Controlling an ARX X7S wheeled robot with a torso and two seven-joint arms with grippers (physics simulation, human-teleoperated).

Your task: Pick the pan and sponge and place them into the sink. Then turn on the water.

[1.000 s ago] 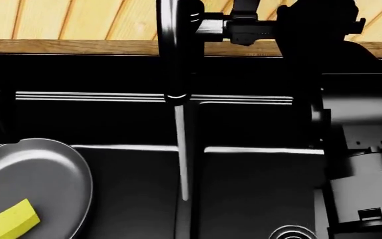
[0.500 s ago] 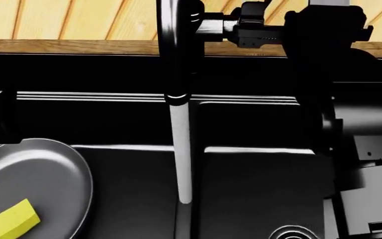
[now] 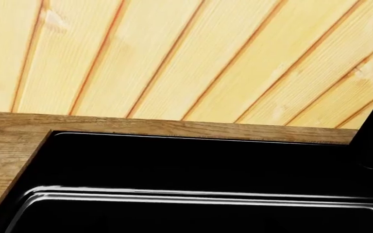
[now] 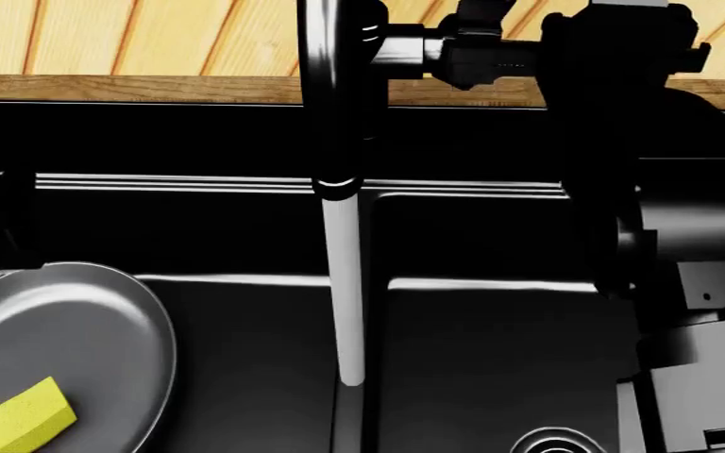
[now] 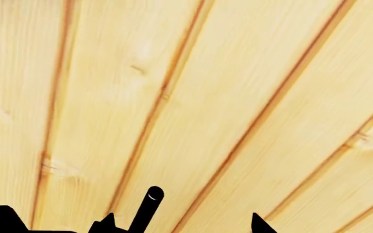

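The dark-grey pan [image 4: 79, 326] lies in the left basin of the glossy black sink [image 4: 489, 285], with the yellow sponge [image 4: 25, 415] resting inside it. A white stream of water [image 4: 346, 283] falls from the spout of the black faucet [image 4: 335, 94] onto the divider between the basins. My right gripper [image 4: 482, 42] is up at the faucet's lever body. In the right wrist view this gripper [image 5: 182, 224] is open, and the black lever rod [image 5: 147, 203] stands between its fingertips [image 5: 109, 222], near one of them. The left wrist view shows the wall, the counter and the sink's back rim [image 3: 193, 165], with no jaws visible.
My right arm [image 4: 690, 283] fills the right side over the right basin, whose ringed drain [image 4: 558, 441] shows at the bottom. A wooden counter [image 4: 124, 89] runs behind the sink, below a pine-panelled wall [image 5: 238, 73].
The water stream has grown from a thin grey line to a thick white one. My right gripper and arm have shifted slightly to the right at the lever.
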